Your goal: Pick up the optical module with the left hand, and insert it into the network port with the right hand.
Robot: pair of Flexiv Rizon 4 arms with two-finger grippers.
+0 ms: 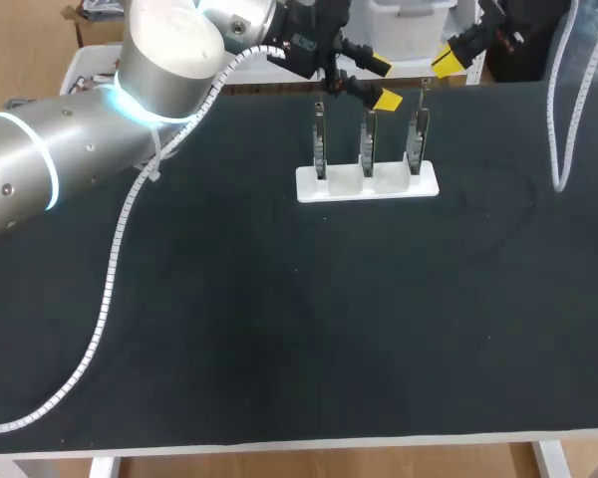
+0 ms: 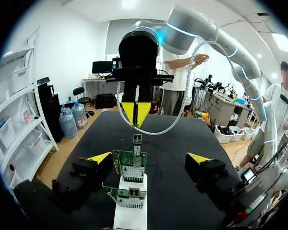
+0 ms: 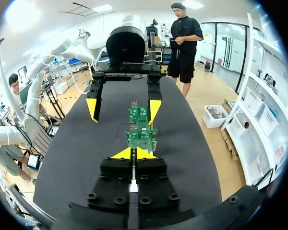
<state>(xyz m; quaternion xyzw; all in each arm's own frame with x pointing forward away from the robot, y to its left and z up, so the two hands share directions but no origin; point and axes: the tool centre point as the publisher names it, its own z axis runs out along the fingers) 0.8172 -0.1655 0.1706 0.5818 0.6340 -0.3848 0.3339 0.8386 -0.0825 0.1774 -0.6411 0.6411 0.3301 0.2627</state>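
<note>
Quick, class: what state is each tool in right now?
Left tool: open, holding nothing.
Right tool: closed, nothing seen held.

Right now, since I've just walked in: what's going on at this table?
The left tool hangs open, its fingers either side of a row of three upright network cards in a white holder. The right tool faces it from the row's other end, tips shut together. I see no optical module in either.

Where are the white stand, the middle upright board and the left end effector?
white stand (image 1: 429, 184), head view, bare right end.
middle upright board (image 1: 369, 144), head view, its visible middle.
left end effector (image 2: 149, 157), left wrist view, midway between its fingertips.
</note>
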